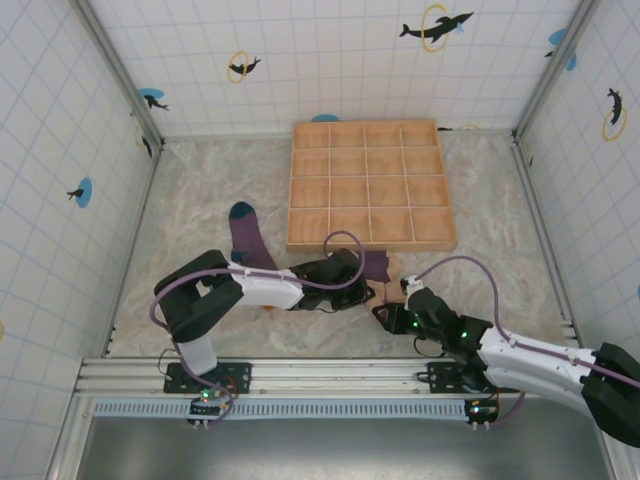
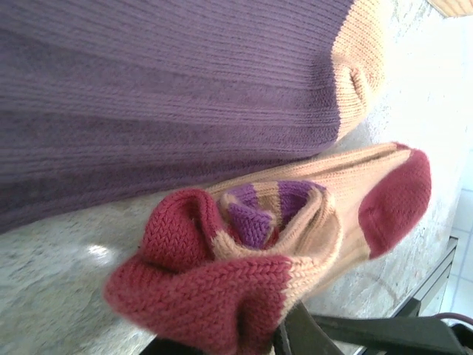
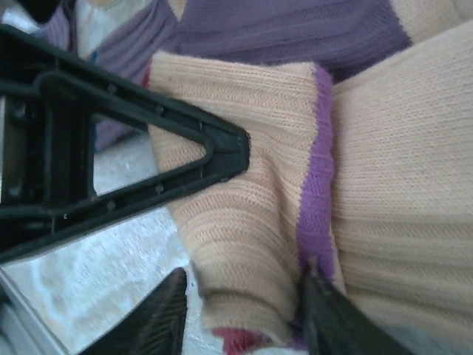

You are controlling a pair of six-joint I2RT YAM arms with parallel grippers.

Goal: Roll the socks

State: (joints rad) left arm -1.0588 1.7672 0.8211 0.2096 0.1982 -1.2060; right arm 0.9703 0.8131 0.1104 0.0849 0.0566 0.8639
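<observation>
A purple sock with a teal toe (image 1: pixel 245 235) lies flat on the table, left of the arms' meeting point. My left gripper (image 1: pixel 352 272) (image 2: pixel 236 342) is shut on the dark-red part of the tan sock (image 2: pixel 222 285), which is bunched into a roll with purple stripes inside; its red toe (image 2: pixel 399 201) lies beyond. The purple sock with a tan toe (image 2: pixel 185 89) lies right behind it. My right gripper (image 1: pixel 388 312) (image 3: pixel 244 314) stands open around a tan fold of the roll (image 3: pixel 244 222). One of its fingers (image 3: pixel 325 310) touches the knit and the other stands apart.
A wooden tray with several square compartments (image 1: pixel 370 245) sits just behind the socks. Tiled walls close in the left, right and back. A metal rail (image 1: pixel 320 375) runs along the near edge. The left gripper's black finger (image 3: pixel 148 155) presses the roll in the right wrist view.
</observation>
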